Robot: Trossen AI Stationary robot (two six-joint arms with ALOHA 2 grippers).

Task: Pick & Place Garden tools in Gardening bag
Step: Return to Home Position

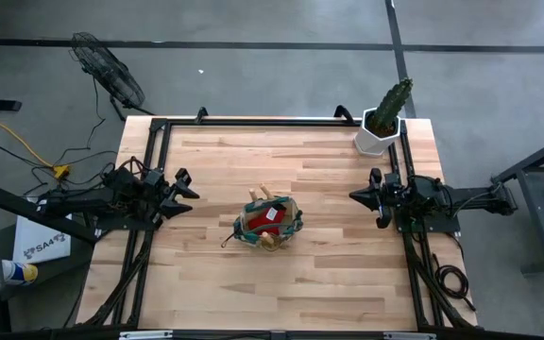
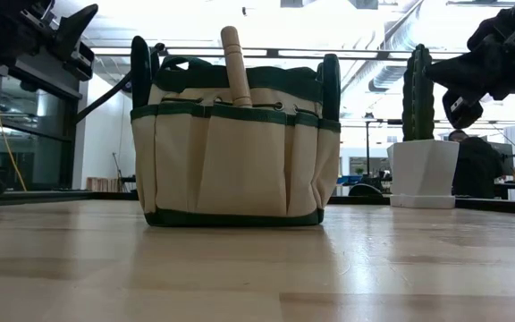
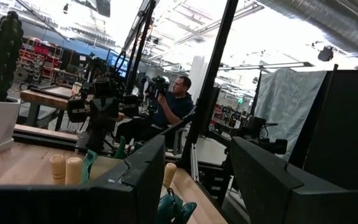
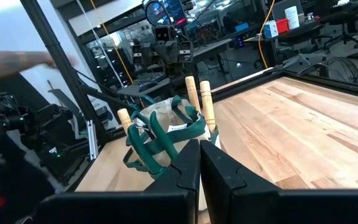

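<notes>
The gardening bag [image 1: 270, 224], tan with dark green trim, stands upright on its base at the middle of the wooden table. Wooden tool handles [image 4: 201, 102] stick up out of the bag, and a red piece [image 1: 267, 215] shows inside it from above. In the low view one wooden handle [image 2: 236, 64] rises above the bag [image 2: 235, 152]. My left gripper [image 1: 185, 189] hovers open at the table's left edge, well away from the bag. My right gripper [image 1: 362, 195] hovers shut at the right edge, pointing at the bag [image 4: 166, 134].
A green cactus in a white pot [image 1: 382, 121] stands at the table's far right corner. Black frame rails [image 1: 253, 122] run along the far edge and both sides. A person [image 3: 173, 102] sits beyond the table, and a blurred hand [image 4: 23, 60] shows in the room.
</notes>
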